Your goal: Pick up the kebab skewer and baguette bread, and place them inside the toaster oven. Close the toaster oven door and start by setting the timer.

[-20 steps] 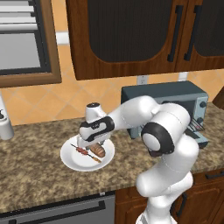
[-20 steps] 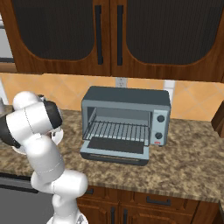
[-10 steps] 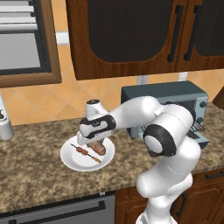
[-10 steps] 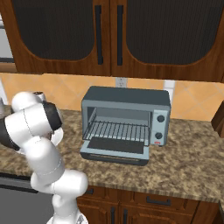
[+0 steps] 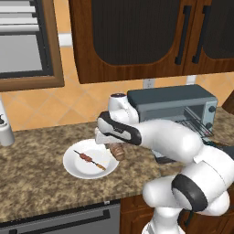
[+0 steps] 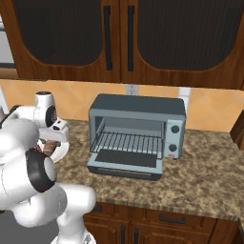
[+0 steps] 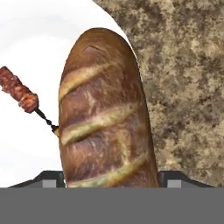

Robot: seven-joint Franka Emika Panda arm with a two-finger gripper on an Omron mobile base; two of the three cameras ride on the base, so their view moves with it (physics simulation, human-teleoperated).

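1. Left base view: the gripper (image 5: 114,147) hangs over the right rim of the plate (image 5: 75,168), w/ the loaf (image 5: 118,151) between its jaws, lifted off the plate. Jaws pinch the loaf, one on each side. The skewer (image 5: 91,160) lies flat on the plate, down-left of the jaws, apart from the loaf. The oven (image 5: 176,106) stands on the counter (image 5: 36,187) well right of the jaws, behind the arm; its rack end shows at the open front. A white cylinder (image 5: 5,133) sits far left of the jaws.

2. Right base view: the gripper (image 6: 47,144) is at the left edge, mostly in view above the arm's elbow; a bit of the loaf (image 6: 46,147) shows under the hand. Oven (image 6: 138,131) is right of the jaws, front open, door (image 6: 126,163) dropped flat on the counter (image 6: 205,181), wire rack (image 6: 127,142) bare. Knobs (image 6: 174,138) on its right side.

3. Hand view: the loaf (image 7: 103,113) runs straight out from between the fingertips (image 7: 43,178), which flank its near end, tight to both sides. Skewer (image 7: 19,94) is left of the loaf on the plate (image 7: 26,39), its stick end passing behind the loaf's edge. Counter (image 7: 183,78) lies right of the jaws.
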